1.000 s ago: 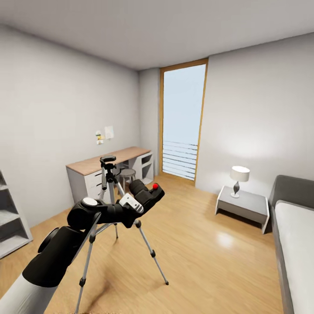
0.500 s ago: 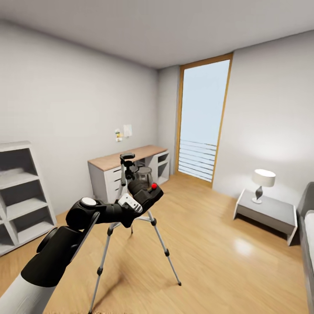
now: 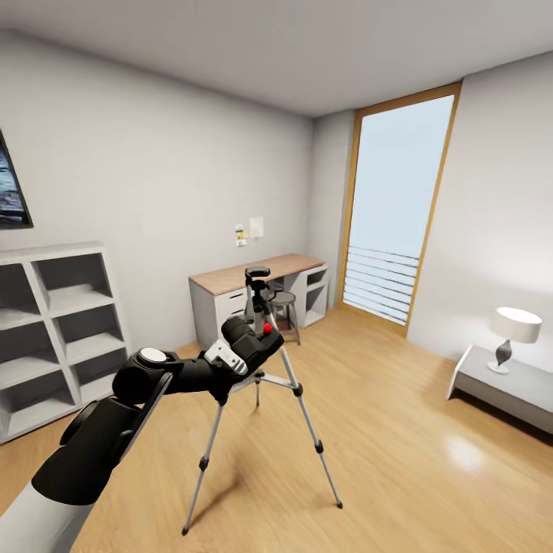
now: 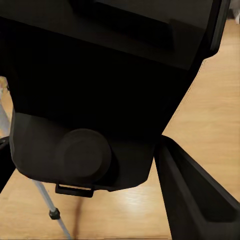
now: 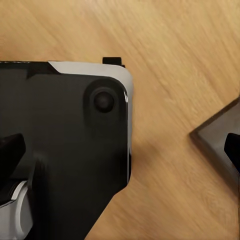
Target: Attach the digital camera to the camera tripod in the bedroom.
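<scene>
Wide bare wood floor (image 3: 399,453) lies to the hand's right, shelving (image 3: 54,322) well off to its left, so there's room to work. The camera tripod (image 3: 261,369) stands just behind the left hand (image 3: 247,343), its head slightly above. That hand grips the digital camera (image 3: 257,338), red button up, probably lining up for the mount.

Just beyond our left gripper (image 3: 250,347), the camera tripod (image 3: 265,384) stands on the wood floor (image 3: 399,461).
</scene>
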`<state>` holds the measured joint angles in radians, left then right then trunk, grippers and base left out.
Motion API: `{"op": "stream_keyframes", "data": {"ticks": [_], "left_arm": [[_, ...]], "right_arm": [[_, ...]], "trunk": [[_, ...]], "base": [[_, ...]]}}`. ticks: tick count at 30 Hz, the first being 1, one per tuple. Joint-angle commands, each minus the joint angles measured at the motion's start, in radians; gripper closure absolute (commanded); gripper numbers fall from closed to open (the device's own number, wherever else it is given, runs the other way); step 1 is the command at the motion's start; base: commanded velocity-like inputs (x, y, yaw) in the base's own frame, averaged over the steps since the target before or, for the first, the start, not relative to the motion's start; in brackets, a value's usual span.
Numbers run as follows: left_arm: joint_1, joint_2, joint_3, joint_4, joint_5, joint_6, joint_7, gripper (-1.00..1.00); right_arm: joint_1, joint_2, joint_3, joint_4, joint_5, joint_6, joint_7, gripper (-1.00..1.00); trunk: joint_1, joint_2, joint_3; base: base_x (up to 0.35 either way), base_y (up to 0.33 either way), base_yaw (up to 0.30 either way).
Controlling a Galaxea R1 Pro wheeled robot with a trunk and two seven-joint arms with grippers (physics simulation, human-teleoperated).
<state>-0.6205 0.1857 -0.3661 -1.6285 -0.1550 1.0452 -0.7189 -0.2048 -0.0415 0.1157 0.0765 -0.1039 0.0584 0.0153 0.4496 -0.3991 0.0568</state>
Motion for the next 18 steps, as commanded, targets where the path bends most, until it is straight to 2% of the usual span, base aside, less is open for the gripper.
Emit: {"op": "stream_keyframes", "data": {"ticks": [1,18], "left_arm": [[-0.001,0.001,-0.001,-0.001,-0.009,0.002,-0.011,1.00],[-0.001,0.008,-0.001,-0.001,-0.009,0.002,-0.011,1.00]], "right_arm": [[-0.001,0.000,0.009,0.001,-0.010,0.001,0.002,-1.00],[-0.001,0.000,0.009,0.001,-0.010,0.001,0.003,-1.00]], "trunk": [[0.000,-0.001,-0.001],[0.000,-0.001,-0.020]], "base": [[0.000,0.000,0.265],[0.000,0.000,0.198]]}}
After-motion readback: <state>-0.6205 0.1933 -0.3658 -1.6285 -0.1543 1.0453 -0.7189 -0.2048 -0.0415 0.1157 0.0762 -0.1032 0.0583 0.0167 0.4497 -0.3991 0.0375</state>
